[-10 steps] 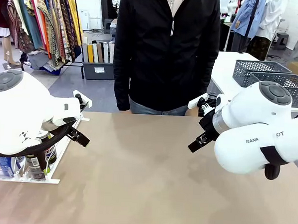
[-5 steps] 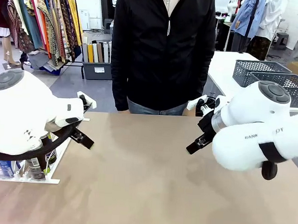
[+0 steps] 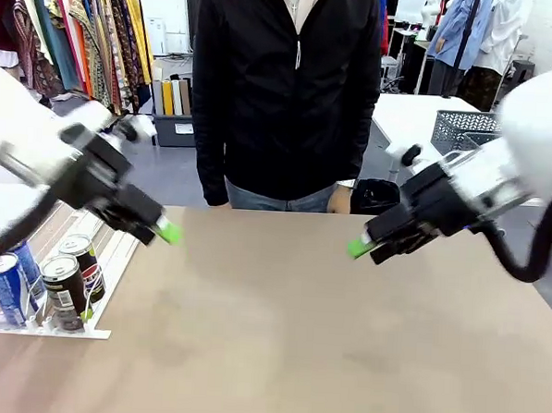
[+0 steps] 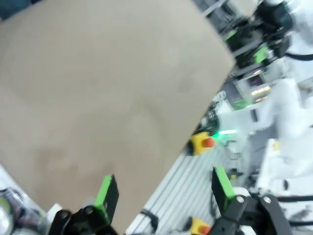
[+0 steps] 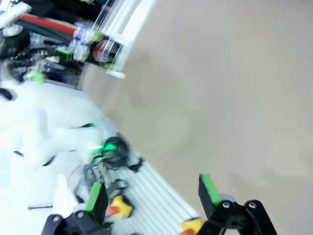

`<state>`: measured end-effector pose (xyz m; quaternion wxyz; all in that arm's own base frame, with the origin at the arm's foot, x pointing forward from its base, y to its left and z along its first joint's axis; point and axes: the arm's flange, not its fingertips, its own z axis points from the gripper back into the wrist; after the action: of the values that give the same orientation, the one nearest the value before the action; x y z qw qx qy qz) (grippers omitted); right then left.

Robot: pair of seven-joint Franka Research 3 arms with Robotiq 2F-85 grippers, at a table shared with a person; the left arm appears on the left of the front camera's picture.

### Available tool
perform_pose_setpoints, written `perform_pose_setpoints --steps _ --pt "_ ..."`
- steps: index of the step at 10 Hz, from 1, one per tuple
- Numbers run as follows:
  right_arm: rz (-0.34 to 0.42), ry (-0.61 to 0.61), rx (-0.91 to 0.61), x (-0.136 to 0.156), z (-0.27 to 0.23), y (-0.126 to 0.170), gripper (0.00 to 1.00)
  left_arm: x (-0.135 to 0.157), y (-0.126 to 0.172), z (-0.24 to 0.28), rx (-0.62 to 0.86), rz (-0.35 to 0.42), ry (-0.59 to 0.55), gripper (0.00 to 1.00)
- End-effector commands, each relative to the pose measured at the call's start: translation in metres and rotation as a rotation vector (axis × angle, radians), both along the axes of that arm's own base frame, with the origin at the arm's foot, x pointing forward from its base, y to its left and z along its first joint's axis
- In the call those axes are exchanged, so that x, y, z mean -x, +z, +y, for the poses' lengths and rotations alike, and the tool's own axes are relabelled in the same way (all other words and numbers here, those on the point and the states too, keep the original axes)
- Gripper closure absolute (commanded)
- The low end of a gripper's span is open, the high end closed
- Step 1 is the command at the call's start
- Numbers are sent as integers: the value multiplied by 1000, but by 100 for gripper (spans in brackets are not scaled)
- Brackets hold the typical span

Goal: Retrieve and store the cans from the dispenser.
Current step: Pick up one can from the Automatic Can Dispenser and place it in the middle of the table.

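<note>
The dispenser (image 3: 47, 329) is a low white rack at the table's left front. In its lanes stand two blue cans (image 3: 6, 288) and two dark cans (image 3: 64, 291), (image 3: 81, 252). My left gripper (image 3: 166, 230) hangs above the table just right of the rack, apart from the cans. In the left wrist view it (image 4: 163, 188) is open, with the table's edge and a metal rail between its green pads. My right gripper (image 3: 360, 249) hovers over the table's right half. It (image 5: 151, 192) is open too and holds nothing. The dispenser (image 5: 115, 36) lies far off in the right wrist view.
A person in a black jacket (image 3: 287, 87) stands at the far edge, hands down by the sides. Grey mesh baskets (image 3: 461, 128) sit on a white table at the back right. The brown tabletop (image 3: 278, 336) spreads between the grippers.
Both arms have swung, so their big white joints left the foreground and the grippers' green tips now show. The cans, half hidden by the left arm before, are now exposed.
</note>
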<state>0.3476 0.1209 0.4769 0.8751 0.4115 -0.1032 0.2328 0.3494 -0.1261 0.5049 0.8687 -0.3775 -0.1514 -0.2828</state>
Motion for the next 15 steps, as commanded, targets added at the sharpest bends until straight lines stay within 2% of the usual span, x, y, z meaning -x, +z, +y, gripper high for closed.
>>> perform_pose_setpoints --steps 1,2,3,5,6,8,9,10,15 --pt "-1 -5 -226 18 -73 16 0 15 27 87 259 3 39 0" --pt "-45 -91 -357 33 -125 22 0 27 30 150 398 -15 121 0" --pt "-75 -201 -481 45 -171 18 0 39 20 197 485 -17 212 0" --pt "-82 -385 -642 62 -235 -11 0 71 -15 280 641 -4 412 0" --pt "-69 -482 -714 62 -258 -30 0 90 -39 316 732 -17 506 0" --pt "-21 -583 -751 55 -272 -55 0 110 -67 347 783 -44 648 0" --pt "-5 -646 -646 43 -262 -61 0 109 -71 348 747 -48 757 0" --pt "-15 -585 -725 58 -309 -38 0 121 -60 362 753 -8 634 0" --pt "-15 -585 -725 58 -309 -38 0 121 -60 362 753 -8 634 0"
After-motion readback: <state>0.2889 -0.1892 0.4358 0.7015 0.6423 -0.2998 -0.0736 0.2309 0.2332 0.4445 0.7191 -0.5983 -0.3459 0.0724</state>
